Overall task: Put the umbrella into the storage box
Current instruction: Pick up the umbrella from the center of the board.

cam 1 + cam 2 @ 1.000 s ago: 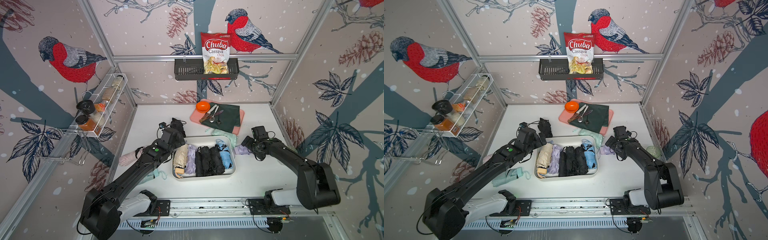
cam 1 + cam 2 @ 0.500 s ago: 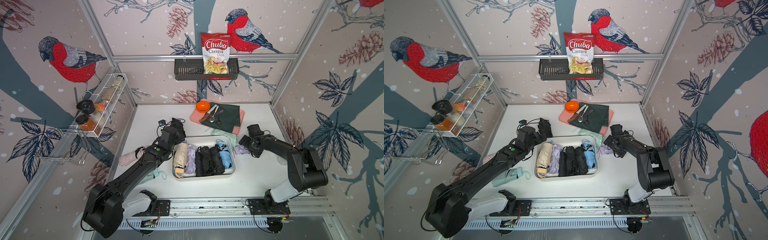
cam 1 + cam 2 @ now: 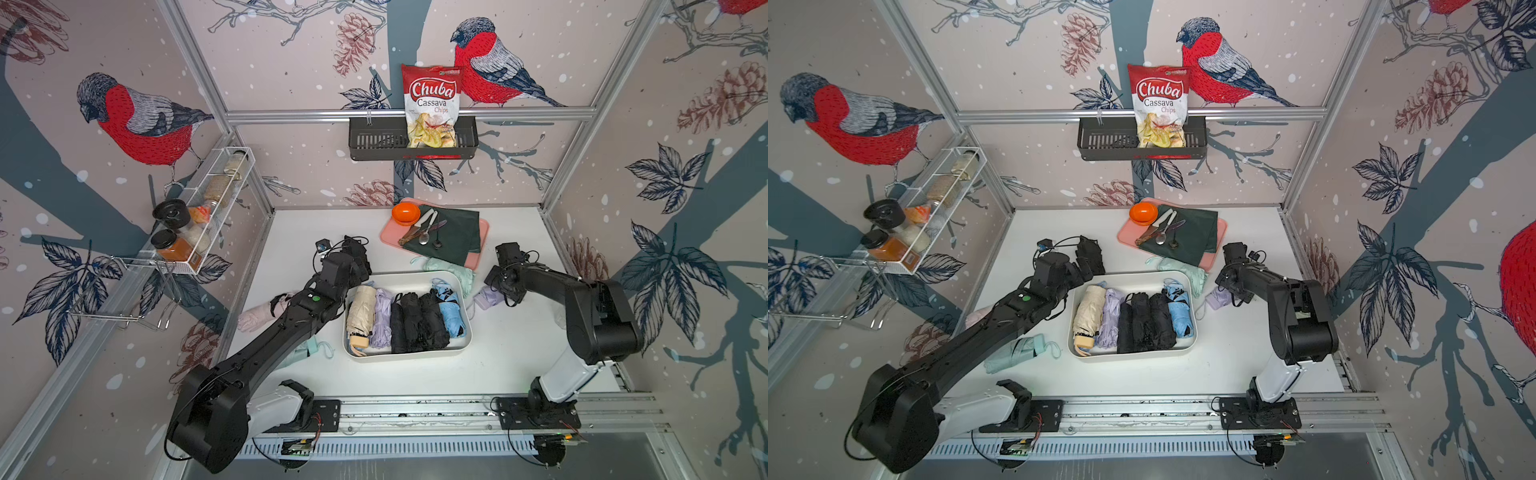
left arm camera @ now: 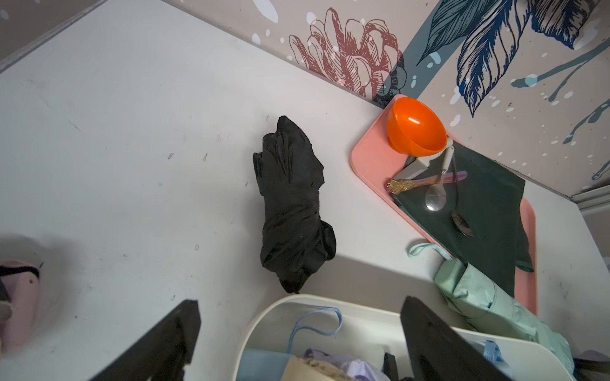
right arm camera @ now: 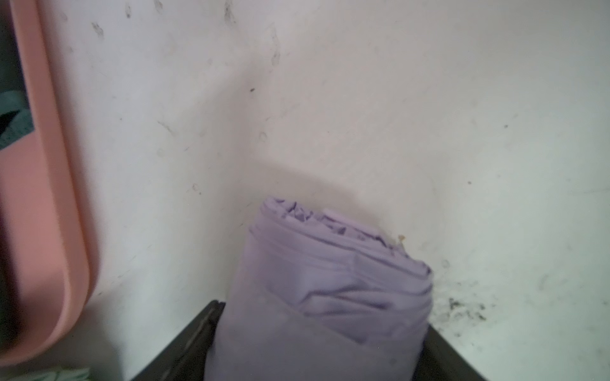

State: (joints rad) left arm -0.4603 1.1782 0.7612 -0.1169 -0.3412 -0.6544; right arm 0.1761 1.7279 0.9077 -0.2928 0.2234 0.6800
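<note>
Right claw (image 5: 321, 316) is closing on the lilac umbrella (image 5: 330, 264), a finger to each side, while it lies on the table (image 3: 415, 376) just beside the storage box (image 3: 409, 357), at the box's two o'clock in both top views. Left claw (image 4: 301, 300) hangs wide open and empty over the box's eleven o'clock corner.

Light: bright, even, from overhead.
Shadows: soft grey on the table (image 4: 132, 148) ahead of the left gripper (image 4: 301, 301).
Glare: highlight on the orange bowl (image 4: 414, 128).
Blur: lilac umbrella (image 5: 323, 264) at the right gripper (image 5: 321, 316) soft — pink tray (image 5: 43, 198) beside it smeared.
Distortion: wide-angle stretch at top-view edges.
</note>
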